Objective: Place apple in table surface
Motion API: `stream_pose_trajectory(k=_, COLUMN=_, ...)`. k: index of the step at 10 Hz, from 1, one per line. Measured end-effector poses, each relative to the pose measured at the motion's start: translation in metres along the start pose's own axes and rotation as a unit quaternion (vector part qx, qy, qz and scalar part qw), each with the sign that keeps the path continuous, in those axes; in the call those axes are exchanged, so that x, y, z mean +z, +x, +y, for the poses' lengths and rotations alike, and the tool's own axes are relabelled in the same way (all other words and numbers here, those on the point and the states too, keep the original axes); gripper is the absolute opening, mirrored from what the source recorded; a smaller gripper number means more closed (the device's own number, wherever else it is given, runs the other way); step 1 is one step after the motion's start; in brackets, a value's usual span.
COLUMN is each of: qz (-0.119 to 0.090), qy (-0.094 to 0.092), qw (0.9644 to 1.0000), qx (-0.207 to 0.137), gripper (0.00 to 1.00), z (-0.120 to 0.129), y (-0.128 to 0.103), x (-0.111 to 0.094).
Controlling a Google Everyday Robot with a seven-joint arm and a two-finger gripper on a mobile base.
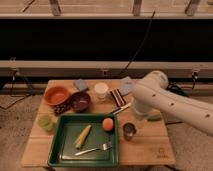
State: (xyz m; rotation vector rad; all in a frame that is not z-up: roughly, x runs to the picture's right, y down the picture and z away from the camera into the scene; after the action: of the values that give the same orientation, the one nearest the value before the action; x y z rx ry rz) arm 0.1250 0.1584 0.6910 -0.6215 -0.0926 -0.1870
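Observation:
The apple (107,124), small and orange-red, lies inside the dark green tray (60,151) near its upper right corner. The tray rests on the wooden table surface (150,147). My white arm reaches in from the right and bends over the table's right half. The gripper (136,116) hangs at its end just right of the tray, above and beside the small metal cup (129,131). It is a short way right of the apple, holds nothing, and is largely hidden by the arm.
A corn cob (82,136) and a fork (95,148) share the tray. Behind it stand an orange bowl (56,95), a dark bowl (80,101), a white cup (101,91) and a blue sponge (81,85). A green cup (46,122) sits at the left.

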Motion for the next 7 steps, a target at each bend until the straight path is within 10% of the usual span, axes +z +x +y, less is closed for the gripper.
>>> stream_pose_trajectory(k=7, qz=-0.055, qy=-0.041, qw=0.9923, qx=-0.103, gripper=0.65, z=-0.002, y=-0.142, x=0.057)
